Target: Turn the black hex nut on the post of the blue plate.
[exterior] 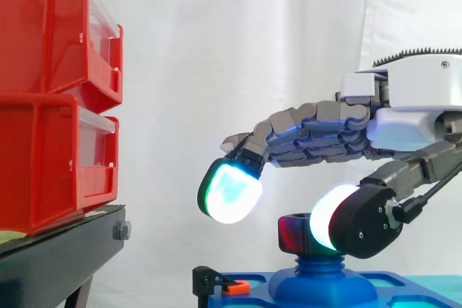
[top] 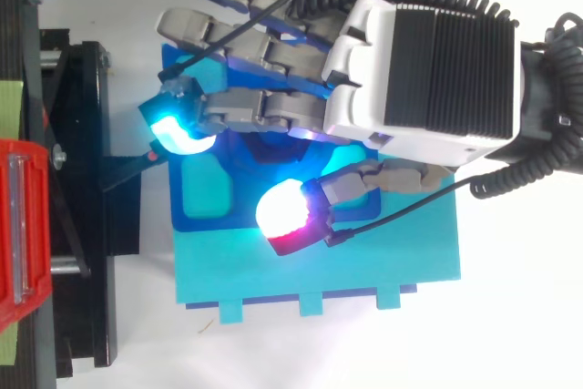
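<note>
- hand [exterior: 404, 126] over blue plate [exterior: 393, 288], fingers loosely extended, gripping nothing
- thumb pad [exterior: 326, 218] just beside black hex nut [exterior: 291, 232] on the post [exterior: 317, 263]
- two stacked red bins [exterior: 43, 99] at left, contents hidden

backdrop: white curtain [exterior: 253, 48], creased | left: two red bins [exterior: 50, 99] stacked | beneath them: black stand [exterior: 58, 254]
</note>
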